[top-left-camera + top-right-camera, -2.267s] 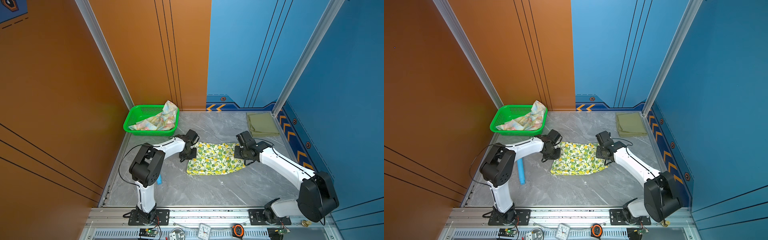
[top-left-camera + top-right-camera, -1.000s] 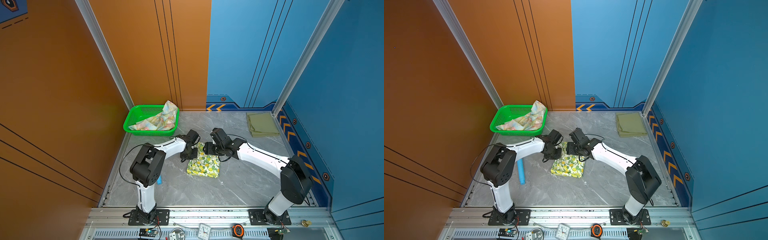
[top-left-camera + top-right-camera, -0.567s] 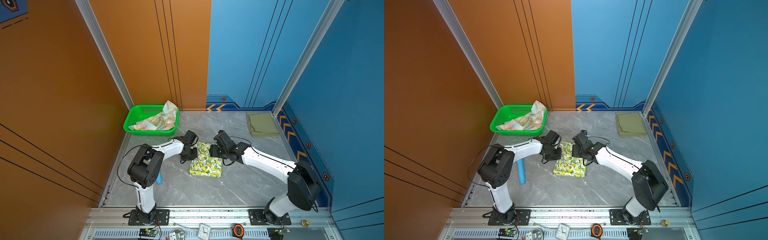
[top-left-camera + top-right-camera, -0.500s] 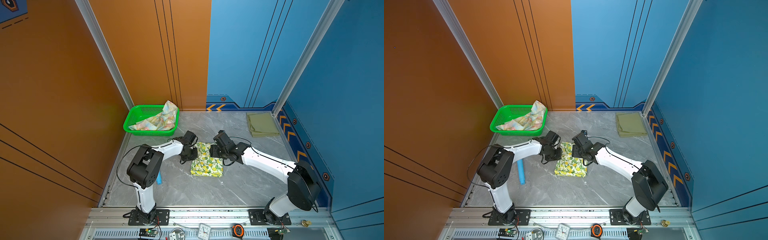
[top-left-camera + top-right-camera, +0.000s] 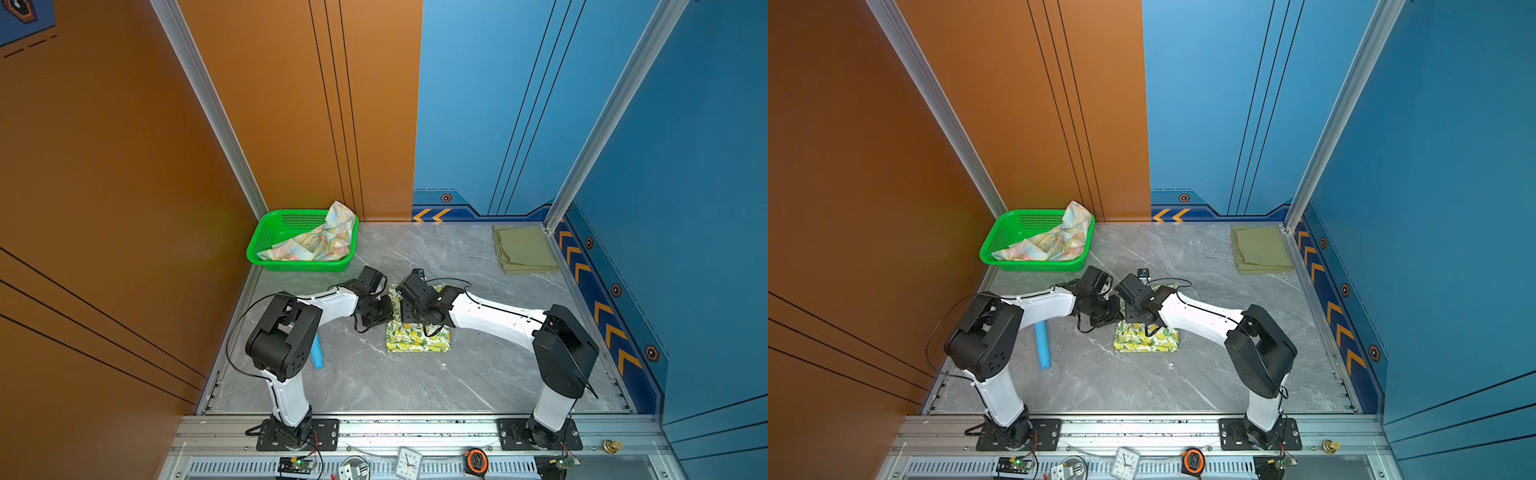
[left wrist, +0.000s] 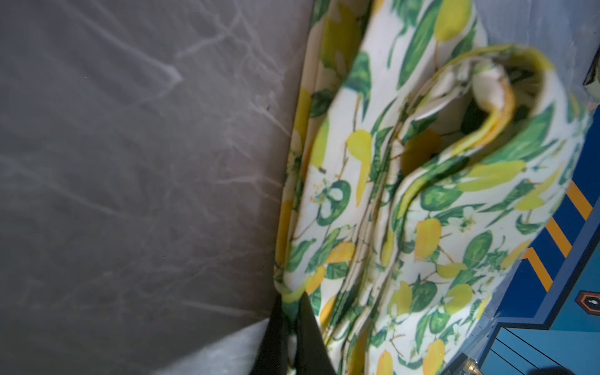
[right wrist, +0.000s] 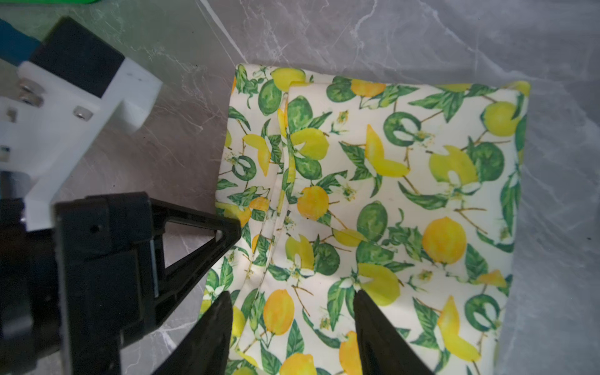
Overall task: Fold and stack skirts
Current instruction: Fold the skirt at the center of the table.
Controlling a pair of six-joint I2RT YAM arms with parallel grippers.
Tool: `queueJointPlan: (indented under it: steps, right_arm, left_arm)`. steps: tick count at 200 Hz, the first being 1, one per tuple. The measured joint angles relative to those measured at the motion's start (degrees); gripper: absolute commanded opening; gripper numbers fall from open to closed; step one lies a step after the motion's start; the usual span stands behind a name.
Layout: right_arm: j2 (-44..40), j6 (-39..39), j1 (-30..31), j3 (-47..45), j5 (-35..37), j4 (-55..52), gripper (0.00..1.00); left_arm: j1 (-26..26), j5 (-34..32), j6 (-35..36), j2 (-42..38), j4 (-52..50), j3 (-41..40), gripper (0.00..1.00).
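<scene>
The lemon-print skirt (image 5: 419, 340) lies folded in half on the grey floor between both arms, also in a top view (image 5: 1147, 340). My left gripper (image 6: 289, 302) is shut on the folded skirt's left edge, pinching cloth between its black fingers (image 7: 207, 233). My right gripper (image 7: 292, 295) hovers open just over the skirt's top layer (image 7: 406, 181), fingers apart with printed cloth showing between them. The olive-green skirt (image 5: 524, 249) sits folded at the back right corner. The pastel flowered skirt (image 5: 320, 243) lies crumpled in the basket.
A green perforated basket (image 5: 266, 232) stands at the back left against the orange wall. A light-blue plastic toy (image 5: 1042, 345) lies on the floor beside the left arm. Blue walls close in the right side, and a metal rail runs along the front.
The right gripper carried the lemon skirt's right half over to the left, folding it in half, then let go. The folded skirt has since shifted slightly right, and the right wrist has moved left.
</scene>
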Motion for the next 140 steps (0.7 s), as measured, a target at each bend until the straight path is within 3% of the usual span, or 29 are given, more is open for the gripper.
queueJointPlan:
  steps: [140]
  right_arm:
    - [13.0, 0.2, 0.1, 9.1, 4.5, -4.0, 0.50]
  left_arm:
    - [2.3, 6.1, -7.6, -0.5, 10.9, -5.6, 0.01]
